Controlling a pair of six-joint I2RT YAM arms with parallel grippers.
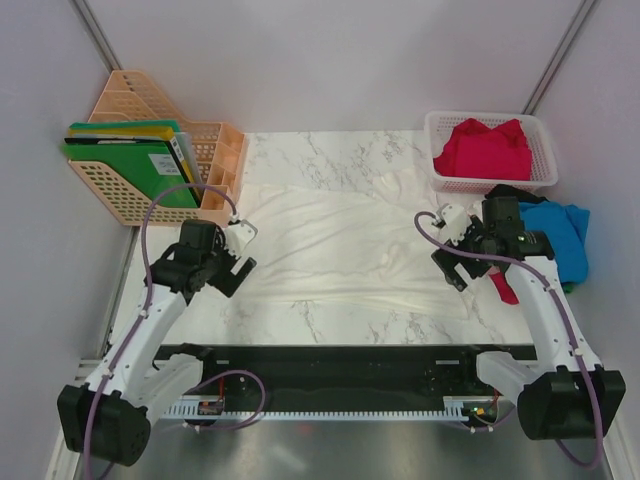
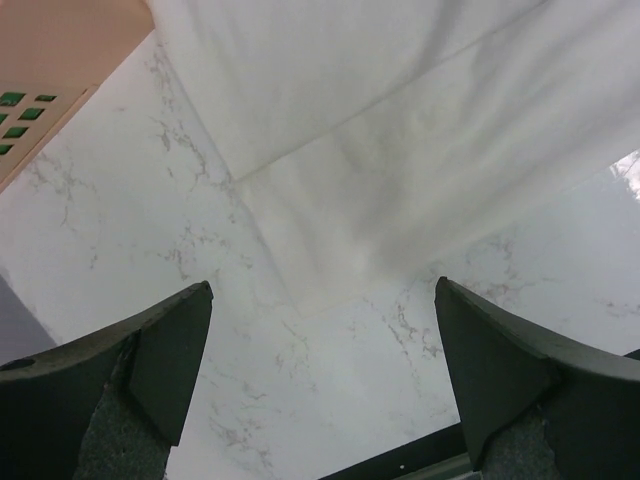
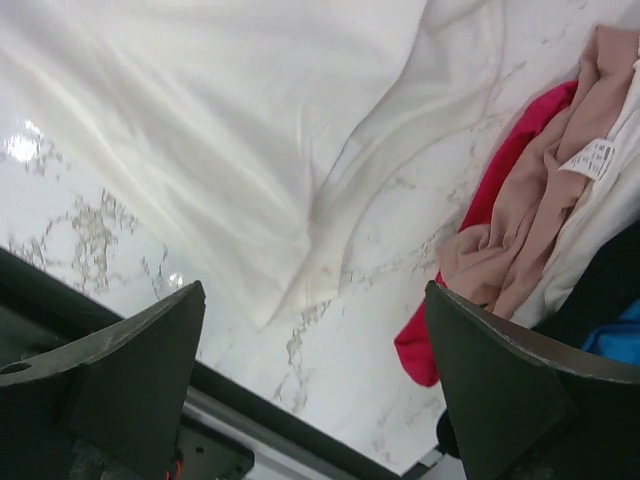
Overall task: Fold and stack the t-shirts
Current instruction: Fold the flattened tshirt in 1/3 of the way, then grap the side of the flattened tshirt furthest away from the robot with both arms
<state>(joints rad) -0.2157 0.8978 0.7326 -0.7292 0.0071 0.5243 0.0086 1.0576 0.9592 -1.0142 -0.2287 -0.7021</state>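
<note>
White t-shirt (image 1: 340, 250) lies spread flat. Left gripper (image 2: 322, 288) released, empty, over its left edge. Right gripper (image 3: 312, 290) released, empty, over its right edge, near the coloured t-shirts (image 1: 556, 232).

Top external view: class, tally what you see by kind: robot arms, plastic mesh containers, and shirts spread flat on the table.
Robot arms: 2, the left arm and the right arm
Plastic mesh containers: 2, the peach rack and the white basket
Shirts spread flat: 1, the white t-shirt
Total: 5
</note>
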